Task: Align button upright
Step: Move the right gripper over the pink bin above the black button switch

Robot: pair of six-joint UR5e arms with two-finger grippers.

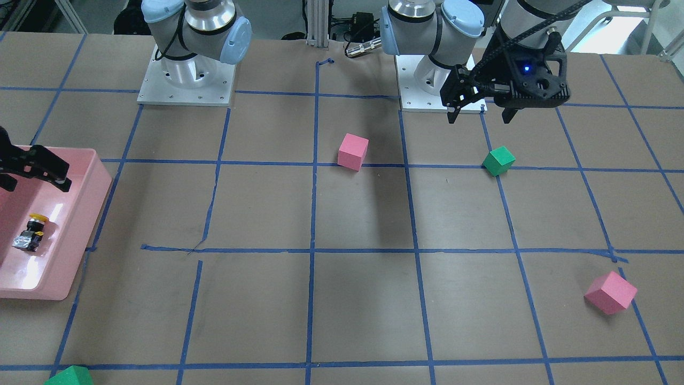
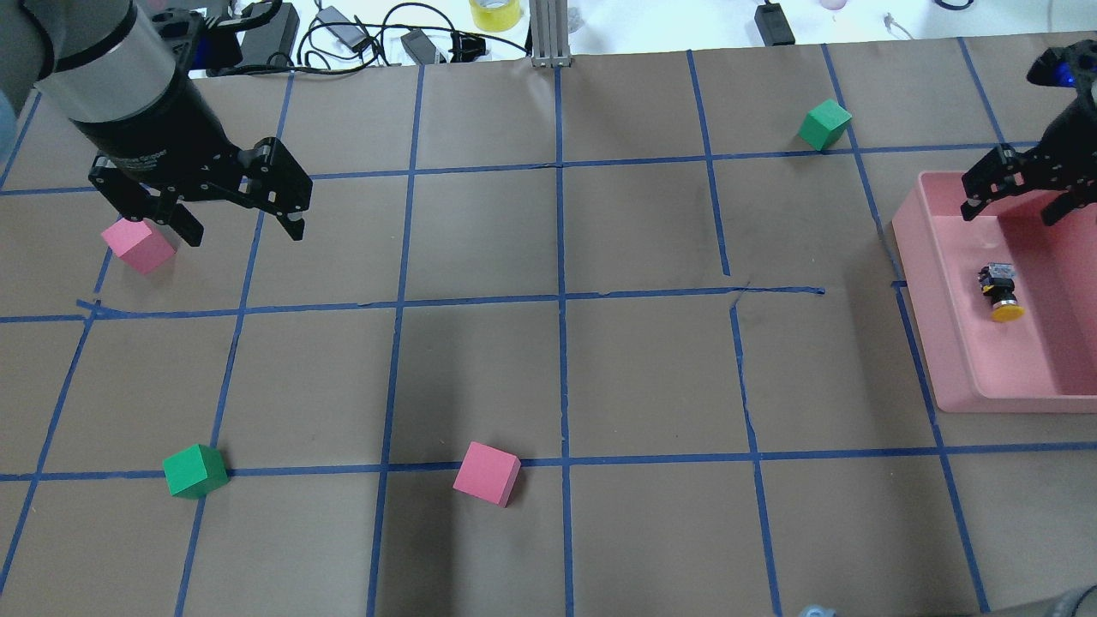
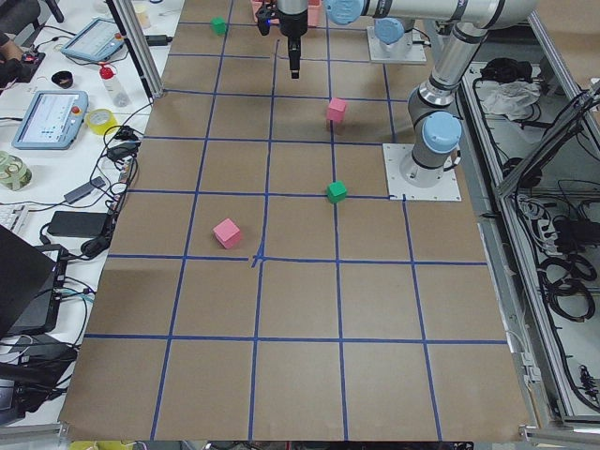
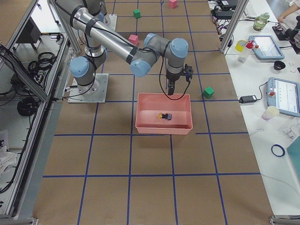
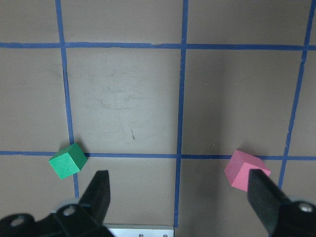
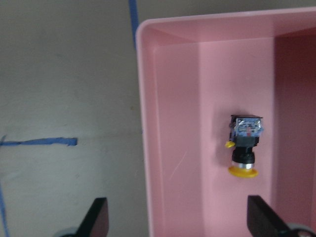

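Two grippers, both spread wide and empty: the right gripper [image 2: 1010,214] hangs over the edge of a pink tray [image 2: 930,330] where the button [image 2: 999,291] lies on its side, the left gripper [image 2: 244,233] over the table [image 2: 480,360].

Even bright overhead light; wrist views perhaps soft.

Occlusions and edge cut-offs

Front-facing view: the pink tray [image 1: 75,246] and the right gripper [image 1: 33,184] run off the left edge, and a green cube [image 1: 68,376] is clipped at the bottom. Overhead view: the left gripper [image 2: 242,233] covers part of a pink cube [image 2: 141,248]. The button [image 4: 165,116] is too small to read (right side view).
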